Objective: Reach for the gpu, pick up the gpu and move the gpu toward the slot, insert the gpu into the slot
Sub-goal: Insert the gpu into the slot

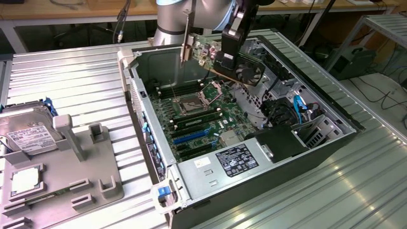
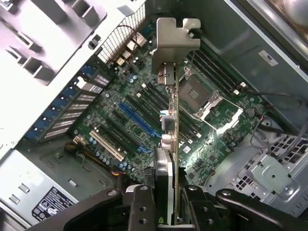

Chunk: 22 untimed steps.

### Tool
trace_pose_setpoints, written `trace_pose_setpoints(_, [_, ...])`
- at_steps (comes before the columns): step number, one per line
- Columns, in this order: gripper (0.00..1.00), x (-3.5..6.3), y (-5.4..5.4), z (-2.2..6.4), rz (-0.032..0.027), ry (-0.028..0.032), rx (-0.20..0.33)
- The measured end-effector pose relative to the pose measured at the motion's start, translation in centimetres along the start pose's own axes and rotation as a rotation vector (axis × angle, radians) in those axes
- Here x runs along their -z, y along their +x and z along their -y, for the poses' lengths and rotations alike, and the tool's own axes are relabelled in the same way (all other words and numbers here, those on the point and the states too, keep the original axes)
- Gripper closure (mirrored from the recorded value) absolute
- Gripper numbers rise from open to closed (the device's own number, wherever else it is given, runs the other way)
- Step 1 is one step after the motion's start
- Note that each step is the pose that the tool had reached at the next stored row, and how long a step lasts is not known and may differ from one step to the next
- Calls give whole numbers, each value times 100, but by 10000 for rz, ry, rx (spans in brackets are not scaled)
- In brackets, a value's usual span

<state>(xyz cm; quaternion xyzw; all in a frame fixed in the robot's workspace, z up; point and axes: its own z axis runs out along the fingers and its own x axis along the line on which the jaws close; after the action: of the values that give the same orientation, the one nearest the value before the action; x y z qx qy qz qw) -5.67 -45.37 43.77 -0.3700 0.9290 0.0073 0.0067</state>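
One gpu [image 2: 176,110]: pinched in my gripper [image 2: 167,199], edge turned downward to suit a socket.
Slot [image 2: 139,119]: blue, unfilled, gpu hanging well apart from it.

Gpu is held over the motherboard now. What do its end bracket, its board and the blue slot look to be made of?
End bracket: bare sheet metal, probably steel, with a dull silver sheen and a thin bent tab.
The gpu board: green circuit laminate, seen edge-on. Its fan cooler looks like black plastic.
The slot: likely moulded plastic, an even matte blue with a thin groove.
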Motion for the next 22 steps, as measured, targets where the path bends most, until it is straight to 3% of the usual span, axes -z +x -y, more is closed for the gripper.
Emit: trace_pose_setpoints(22, [73, 0, 0, 0, -27, -55, 3120])
